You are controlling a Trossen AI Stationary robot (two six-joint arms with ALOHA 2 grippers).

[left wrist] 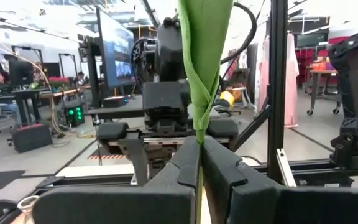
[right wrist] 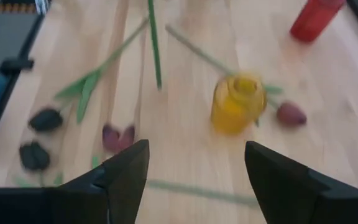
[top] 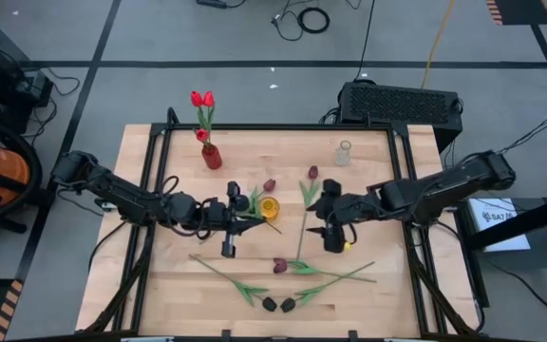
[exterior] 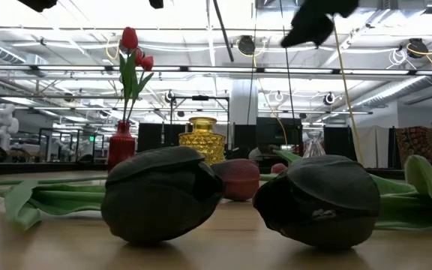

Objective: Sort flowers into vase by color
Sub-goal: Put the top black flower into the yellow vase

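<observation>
My left gripper (top: 240, 218) (left wrist: 200, 149) sits left of the yellow vase (top: 270, 206) and is shut on a tulip's green leaf (left wrist: 204, 68). A maroon head (top: 270, 184) shows just beyond that vase. My right gripper (top: 323, 231) (right wrist: 194, 168) hovers open, right of the vase, over the table's middle. Red tulips (top: 202, 99) stand with their stems in the red vase (top: 212, 158). A maroon tulip (top: 313, 173) lies by the right gripper. Another maroon head (top: 280, 265) and two black heads (top: 277, 305) lie near the near edge. My left gripper pinches the tulip's folded green leaf and stem (left wrist: 199, 132) between its two fingers (left wrist: 182, 165), coming level from the table's left. The leaf rises from between the fingertips. Which head belongs to this stem cannot be told.
A clear glass vase (top: 344, 153) stands at the far right of the table. Long green stems and leaves (top: 330, 278) lie crossed near the near edge. A black frame (top: 402, 171) rims the table. The wooden top (top: 368, 199) is bare between the clear vase and my right arm.
</observation>
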